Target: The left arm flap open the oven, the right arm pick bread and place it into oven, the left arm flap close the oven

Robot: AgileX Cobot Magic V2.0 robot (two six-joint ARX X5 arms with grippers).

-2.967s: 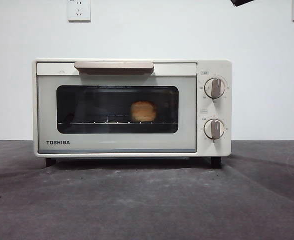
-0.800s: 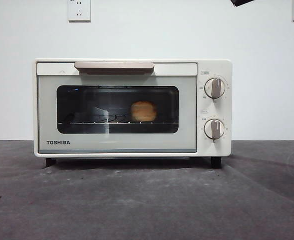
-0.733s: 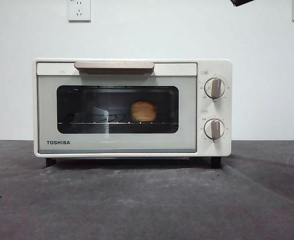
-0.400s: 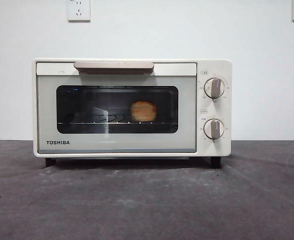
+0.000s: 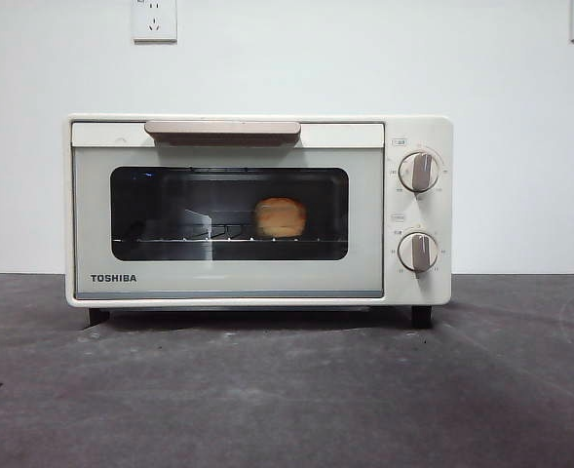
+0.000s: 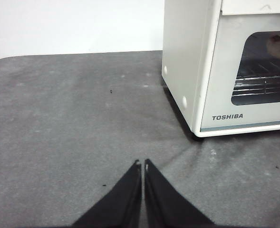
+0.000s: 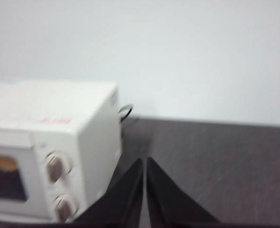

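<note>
Black arm tip gone, oven (image 5: 257,210) closed, bread (image 5: 281,216) inside

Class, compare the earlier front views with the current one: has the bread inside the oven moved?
No. The bread sits at the same spot on the rack, behind the oven window, right of centre.

The right wrist view is blurred throughout, so the print on the oven (image 7: 49,147) top and the marks around its knobs (image 7: 58,167) cannot be read there. That picture's edge cuts off the oven's door side, leaving only a sliver of the bread (image 7: 5,163). In the left wrist view the oven (image 6: 211,71) is cropped too. In the front view the dial (image 5: 420,172) markings are too small to read.
</note>
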